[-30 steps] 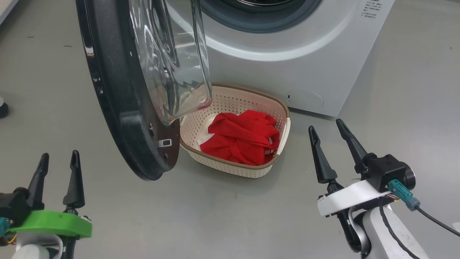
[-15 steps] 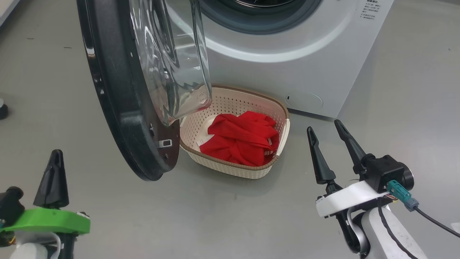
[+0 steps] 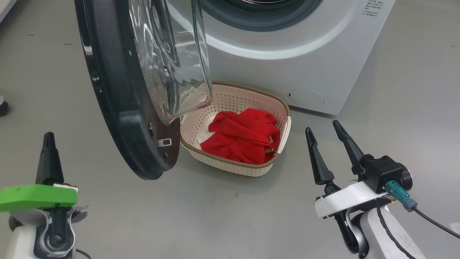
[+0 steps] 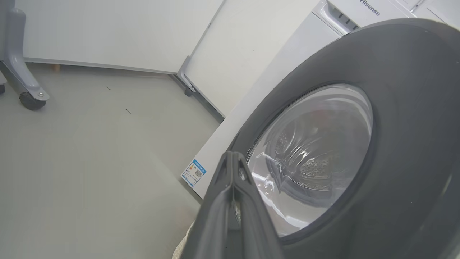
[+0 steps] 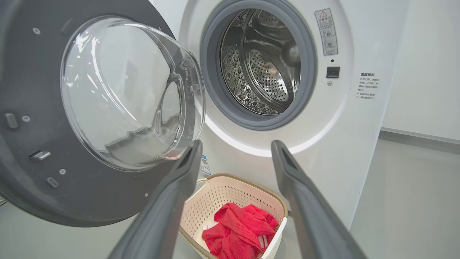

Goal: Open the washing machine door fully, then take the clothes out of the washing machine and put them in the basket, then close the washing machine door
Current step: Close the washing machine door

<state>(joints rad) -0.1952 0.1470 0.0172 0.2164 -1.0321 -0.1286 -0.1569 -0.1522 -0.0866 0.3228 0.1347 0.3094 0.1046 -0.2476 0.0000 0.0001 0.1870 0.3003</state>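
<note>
1. Red clothes [image 3: 244,138] lie bunched in the cream basket [image 3: 235,167], which sits on the floor just in front of the washing machine [image 3: 287,72].
2. The washing machine door [image 3: 118,118] stands open in front of the machine, on the robot's left.
3. The left tool [image 3: 48,138], in front of the machine, is closed and empty.
4. The right tool [image 3: 322,126], in front of the machine, is spread wide and empty.

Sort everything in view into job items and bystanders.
Job:
door
washing machine
red clothes
basket

Bystanders:
grey wheeled leg
dark object at the floor's left edge
white wall panels
</note>
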